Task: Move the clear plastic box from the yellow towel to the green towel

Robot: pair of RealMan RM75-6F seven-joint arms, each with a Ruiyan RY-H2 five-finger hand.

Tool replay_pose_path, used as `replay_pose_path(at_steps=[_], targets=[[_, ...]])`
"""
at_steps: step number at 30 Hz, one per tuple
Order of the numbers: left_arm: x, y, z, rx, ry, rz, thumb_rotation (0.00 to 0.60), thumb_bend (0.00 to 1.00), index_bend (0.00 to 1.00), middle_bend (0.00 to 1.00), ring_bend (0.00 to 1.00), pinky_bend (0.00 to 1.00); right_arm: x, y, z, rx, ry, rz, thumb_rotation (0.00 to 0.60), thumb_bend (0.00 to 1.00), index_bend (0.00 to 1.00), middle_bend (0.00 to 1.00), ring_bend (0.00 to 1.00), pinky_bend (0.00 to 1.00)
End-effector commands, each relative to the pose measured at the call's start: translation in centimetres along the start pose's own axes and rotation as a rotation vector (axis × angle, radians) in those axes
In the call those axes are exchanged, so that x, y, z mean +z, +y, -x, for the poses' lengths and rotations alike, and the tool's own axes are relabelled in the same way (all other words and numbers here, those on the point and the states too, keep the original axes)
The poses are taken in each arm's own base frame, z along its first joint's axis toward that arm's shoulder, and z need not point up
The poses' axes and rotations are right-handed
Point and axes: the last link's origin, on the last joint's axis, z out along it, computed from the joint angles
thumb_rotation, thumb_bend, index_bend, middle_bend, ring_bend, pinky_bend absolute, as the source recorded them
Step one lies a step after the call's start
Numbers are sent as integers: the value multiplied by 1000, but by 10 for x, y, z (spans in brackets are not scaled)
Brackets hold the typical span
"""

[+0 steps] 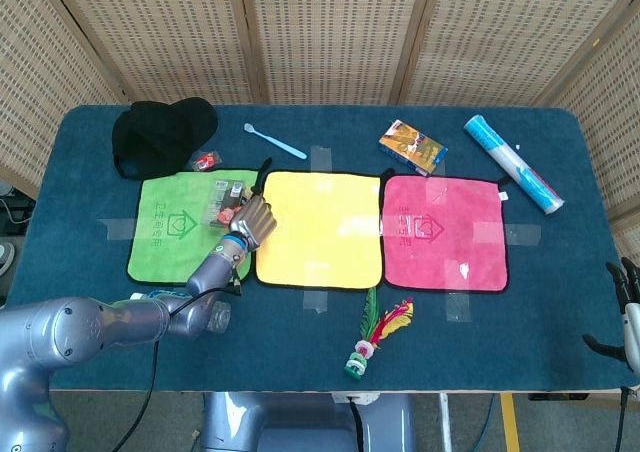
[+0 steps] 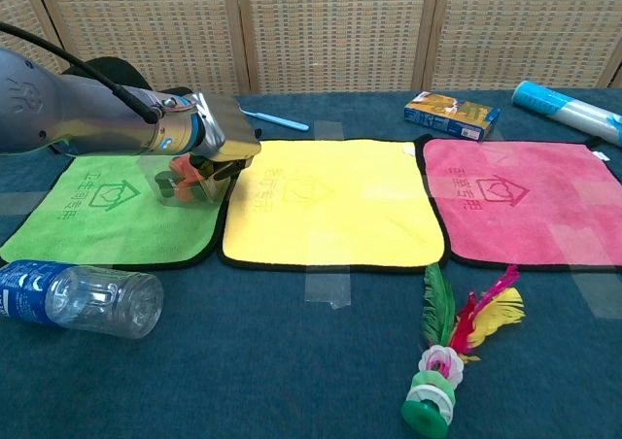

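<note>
Clear plastic box [image 2: 180, 182], holding orange contents, on green towel [image 2: 87, 216].

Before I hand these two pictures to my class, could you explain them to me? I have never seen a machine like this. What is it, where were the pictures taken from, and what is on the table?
This is a two-armed robot with human-like hands, steered remotely by a person. One picture looks down from its head, the other looks forward from its chest.

On the blue table lie three towels in a row: the green towel, the yellow towel and a pink towel.

The left hand holds the clear plastic box over the green towel; whether it rests on the cloth is unclear. The right hand waits at the table's edge, holding nothing.

Around them lie a black cap, a toothbrush, a plastic bottle, a feathered shuttlecock, a small carton and a tube.
</note>
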Motion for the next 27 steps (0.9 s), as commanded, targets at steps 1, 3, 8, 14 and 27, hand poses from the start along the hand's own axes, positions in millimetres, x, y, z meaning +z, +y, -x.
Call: replay_pose_path(at_steps=[1, 3, 8, 14, 27], targets=[[1, 2, 0, 6, -2, 3, 600, 1000, 530, 280, 282, 173, 0, 1, -1, 2, 1, 2, 600, 0, 0, 0, 0, 0], [1, 3, -1, 7, -3, 1, 600, 1000, 531, 280, 283, 173, 0, 1, 0, 5, -1, 4, 600, 0, 0, 0, 0, 0], [2, 4, 0, 23, -10, -1, 600, 1000, 536, 284, 285, 182, 0, 1, 0, 9, -3, 1, 600, 0, 0, 0, 0, 0], [0, -1, 3, 46, -26, -21, 600, 1000, 538, 285, 286, 188, 0, 2, -2, 16, -1, 4, 600, 0, 0, 0, 0, 0], [-5, -13, 17, 52, -61, -55, 600, 1000, 538, 285, 286, 188, -1, 1, -2, 18, -5, 2, 600, 0, 0, 0, 0, 0]])
